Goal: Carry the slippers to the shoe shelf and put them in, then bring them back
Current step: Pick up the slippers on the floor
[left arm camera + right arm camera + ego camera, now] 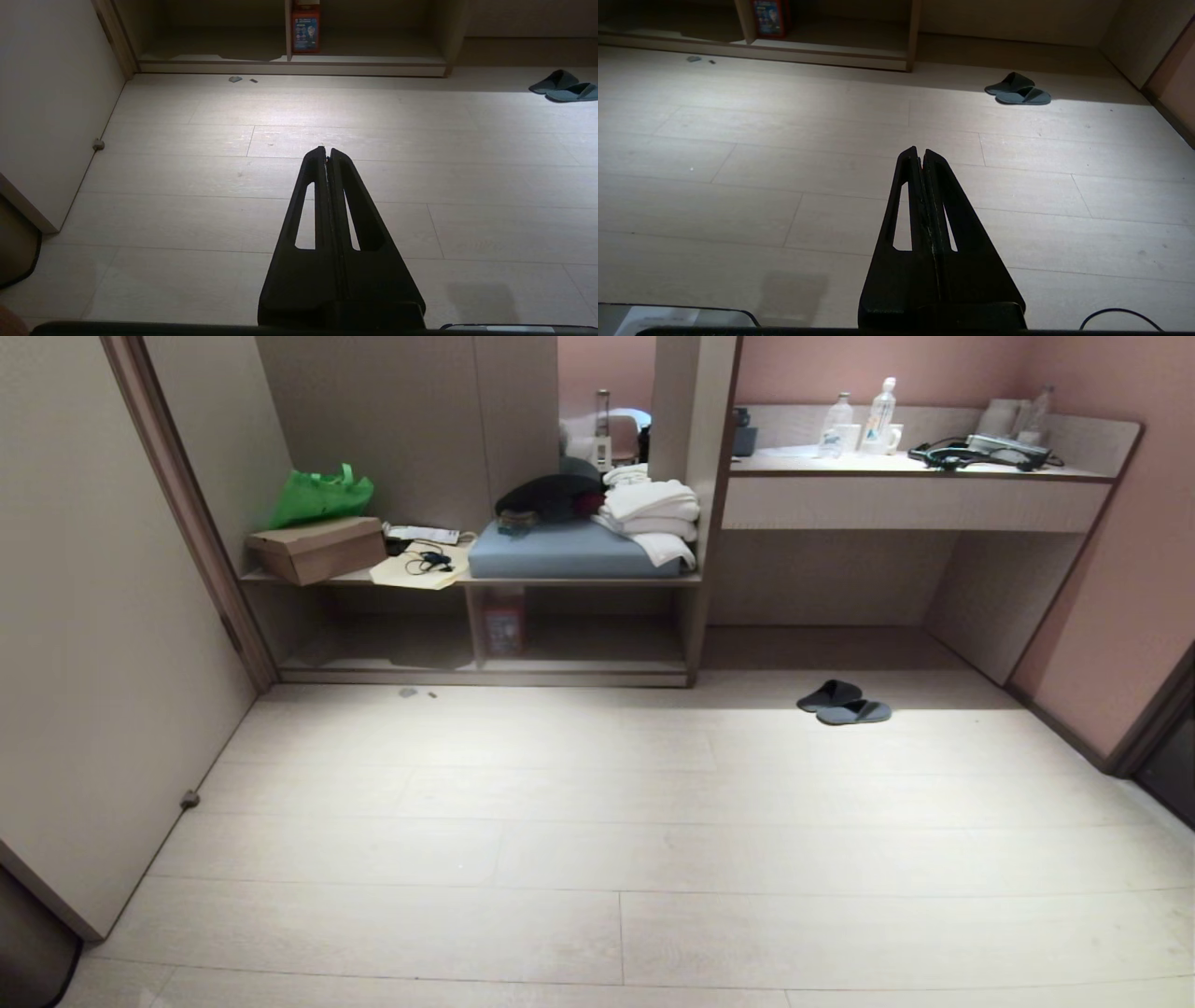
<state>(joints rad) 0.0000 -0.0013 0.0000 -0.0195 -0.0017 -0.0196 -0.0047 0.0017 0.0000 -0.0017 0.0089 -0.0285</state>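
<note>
Both claws, left gripper [326, 150] and right gripper [920, 150], are clenched empty above pale plank floor [597, 840]. The slippers [843, 703] lie at one o'clock; the shoe shelf [485, 635] at eleven.

Pale wood-plank floor [597, 859], pinkish walls [1102, 616], long pale desk [915, 499] on right, bright light patch mid-floor.
</note>
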